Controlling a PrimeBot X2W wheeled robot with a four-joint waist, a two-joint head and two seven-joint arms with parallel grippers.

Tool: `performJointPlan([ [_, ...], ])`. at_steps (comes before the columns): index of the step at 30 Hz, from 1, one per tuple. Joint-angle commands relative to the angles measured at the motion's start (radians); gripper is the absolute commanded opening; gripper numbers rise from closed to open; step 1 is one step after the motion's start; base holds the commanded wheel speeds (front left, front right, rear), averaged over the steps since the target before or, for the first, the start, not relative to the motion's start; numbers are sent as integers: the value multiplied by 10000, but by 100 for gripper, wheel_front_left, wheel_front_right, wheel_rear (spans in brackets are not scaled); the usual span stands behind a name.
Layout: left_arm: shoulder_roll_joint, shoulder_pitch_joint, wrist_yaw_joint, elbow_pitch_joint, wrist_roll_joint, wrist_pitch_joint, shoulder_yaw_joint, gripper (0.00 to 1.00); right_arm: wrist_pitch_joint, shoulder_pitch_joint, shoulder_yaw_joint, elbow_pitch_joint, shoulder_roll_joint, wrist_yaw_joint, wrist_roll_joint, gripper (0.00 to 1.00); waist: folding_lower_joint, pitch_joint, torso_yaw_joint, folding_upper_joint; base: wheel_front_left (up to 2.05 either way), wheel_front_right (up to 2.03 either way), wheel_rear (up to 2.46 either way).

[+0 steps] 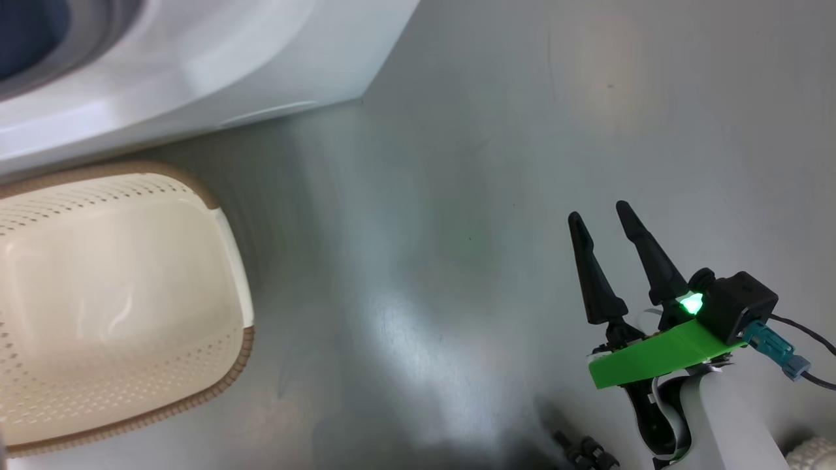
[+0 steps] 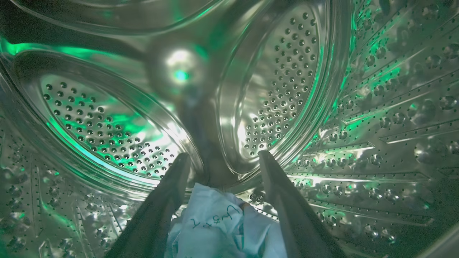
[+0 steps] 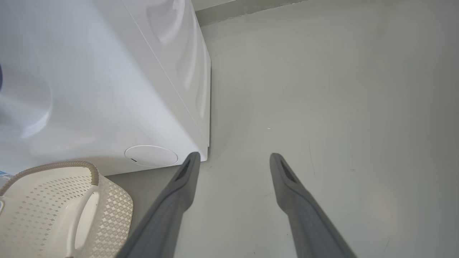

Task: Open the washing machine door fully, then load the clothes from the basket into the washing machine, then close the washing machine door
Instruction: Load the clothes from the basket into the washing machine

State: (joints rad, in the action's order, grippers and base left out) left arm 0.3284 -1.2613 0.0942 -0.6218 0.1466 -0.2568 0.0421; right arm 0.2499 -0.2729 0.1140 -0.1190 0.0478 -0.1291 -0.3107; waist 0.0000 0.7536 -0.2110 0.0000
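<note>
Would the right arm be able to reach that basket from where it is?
Probably yes: only bare floor lies between the open right gripper and the basket, with nothing standing in the way.

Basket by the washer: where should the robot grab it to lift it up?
Probably by the side handle, the long slot in the basket wall. One finger could slip through the slot while the other presses the cream bar above it. The open right hand hovers on that side, so coming down from there looks easiest.
</note>
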Motion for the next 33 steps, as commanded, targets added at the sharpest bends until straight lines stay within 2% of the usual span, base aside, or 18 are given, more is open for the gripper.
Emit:
performJointPlan([
  [1,307,418,83,50,87,-49,197,100,119,158,131,119,24,-16,19,100,0,-324,205,0,0,0,0],
  [12,-271,1341,227,-184,264,-49,343,100,119,242,54,-65,24,-16,125,100,0,-1103,667,0,0,0,0],
  [18,-368,1873,277,-40,378,-49,492,100,119,270,44,-140,24,-16,152,100,0,-1505,822,0,0,0,0],
  [27,-381,3235,312,857,291,-49,624,100,119,358,-34,-149,24,-16,120,100,0,-2094,883,0,0,0,0],
  [33,-618,4397,272,1769,316,-49,855,100,119,424,-6,-98,24,-16,128,100,0,-2193,967,0,0,0,0],
])
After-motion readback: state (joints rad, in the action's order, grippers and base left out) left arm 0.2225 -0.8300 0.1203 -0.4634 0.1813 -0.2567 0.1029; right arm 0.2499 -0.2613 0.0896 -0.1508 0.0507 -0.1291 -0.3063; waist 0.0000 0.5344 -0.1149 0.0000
